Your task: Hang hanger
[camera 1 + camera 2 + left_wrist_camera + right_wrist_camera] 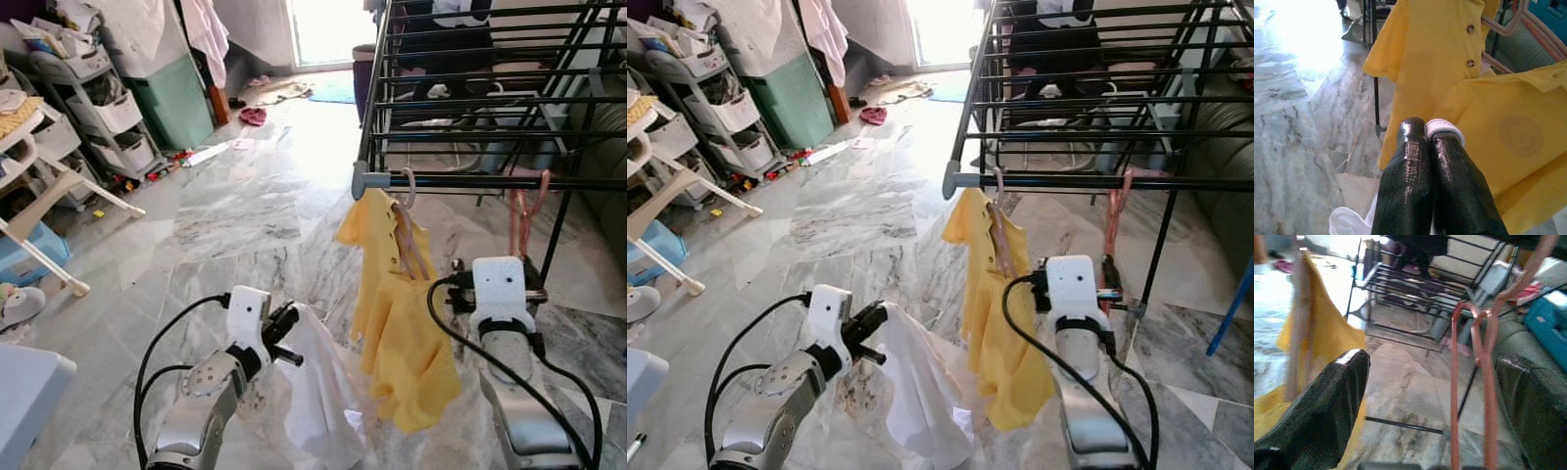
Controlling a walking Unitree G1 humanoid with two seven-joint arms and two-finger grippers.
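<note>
Nearest in: left gripper (pixel 286 338) low on the left, black fingers pinched tight on a white cloth garment (pixel 318 392) that sags down toward the marble floor (pixel 225 215). Clamped on the fabric for sure in the left wrist view, with a white strip over one fingertip (pixel 1444 128). Can't tell whether a hanger sits inside that garment, folds cover everything.

Right gripper (pixel 1432 396) raised on the other side, fingers spread wide and holding nothing. Lined up in the right wrist view with a thin pink wire hanger (pixel 1484 347) dangling between the two fingers, though contact is impossible to judge, and that view is pretty blurry anyway.

Just beyond: yellow short-sleeved button shirt (pixel 397 313) on its pale pink hanger (pixel 407 191), hook already over the front rail of the black metal drying rack (pixel 470 180). So looks like that one's basically done. Pink wire hanger also hooked on the same rail, further right, bare.

Guessing what's left: white garment up onto the rail, not yet started as far as visible.

Further back: white plastic drawer shelves (pixel 103 108) on the left, green bin (pixel 181 93), bits scattered on the floor, doorway blown out with glare so nothing readable there. Stuff behind the rack bars too cluttered to name.
</note>
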